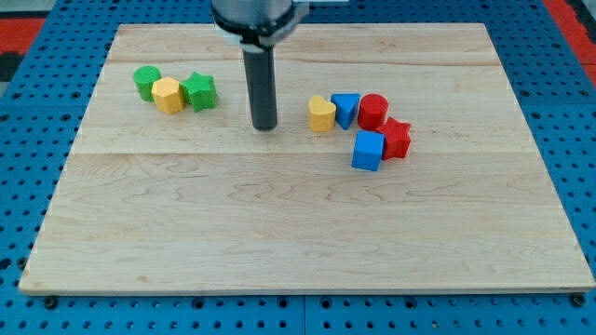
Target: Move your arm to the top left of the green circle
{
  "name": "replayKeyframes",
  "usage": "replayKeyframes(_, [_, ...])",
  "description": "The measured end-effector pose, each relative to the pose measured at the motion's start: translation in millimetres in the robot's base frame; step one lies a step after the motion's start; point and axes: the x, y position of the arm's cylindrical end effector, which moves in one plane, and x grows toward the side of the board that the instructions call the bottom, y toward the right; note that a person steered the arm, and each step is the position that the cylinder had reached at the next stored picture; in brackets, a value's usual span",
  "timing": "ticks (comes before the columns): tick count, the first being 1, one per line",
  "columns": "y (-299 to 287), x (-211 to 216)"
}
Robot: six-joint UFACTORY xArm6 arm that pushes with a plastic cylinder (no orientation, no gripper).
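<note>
The green circle (145, 81) sits at the view's upper left on the wooden board (298, 223). A yellow hexagon (168, 95) touches its lower right side, and a green star (199, 91) sits right of the hexagon. My tip (265, 125) rests on the board right of this group, well to the right of and a little below the green circle, between the green star and a yellow heart (322, 113).
Right of the tip lies a cluster: the yellow heart, a blue triangle (345, 109), a red circle (373, 111), a red star (397, 139) and a blue cube (368, 151). The board lies on a blue pegboard surface (28, 140).
</note>
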Motion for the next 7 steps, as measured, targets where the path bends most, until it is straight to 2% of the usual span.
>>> replayKeyframes(1, [64.0,-24.6])
replayKeyframes(2, [91.6,1.8])
replayKeyframes(3, [64.8,2.9])
replayKeyframes(5, [-37.2,14.9])
replayKeyframes(7, [-253.6,25.0])
